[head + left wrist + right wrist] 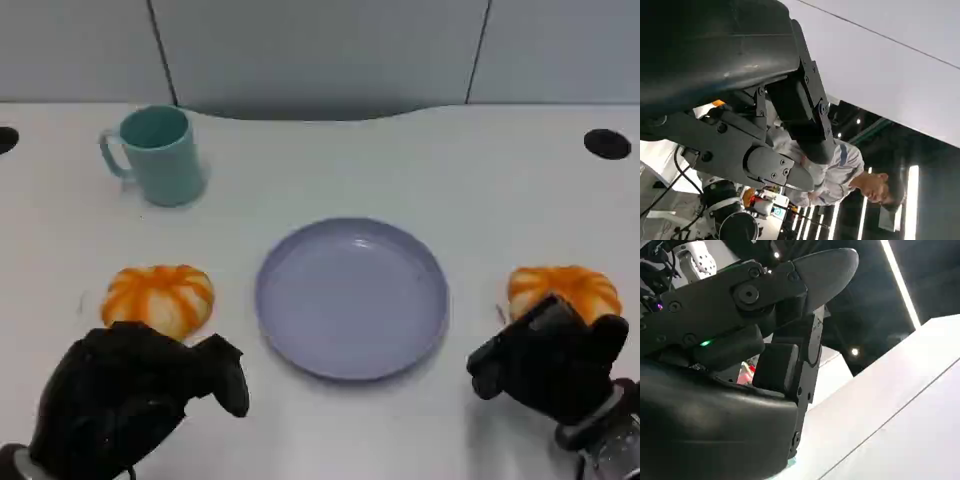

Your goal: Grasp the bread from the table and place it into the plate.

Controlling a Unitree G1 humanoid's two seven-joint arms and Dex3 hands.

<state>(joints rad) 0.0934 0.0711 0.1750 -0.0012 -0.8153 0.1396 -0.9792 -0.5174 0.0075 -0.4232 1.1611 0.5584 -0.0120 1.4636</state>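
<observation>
Two orange-and-white striped breads lie on the white table, one [160, 296] left of the lavender plate [290, 320] and one [563, 288] right of it. The plate has nothing in it. My left hand [135, 395] hovers just in front of the left bread, holding nothing, with its fingers [790, 105] partly curled. My right hand [550, 362] hides the near edge of the right bread, its fingers [805, 300] partly curled and nothing between them. Whether it touches that bread I cannot tell.
A teal mug [157, 154] stands at the back left. Two black round holes [607, 144] sit near the table's far corners. A grey wall runs behind the table. A person [840, 170] appears in the left wrist view.
</observation>
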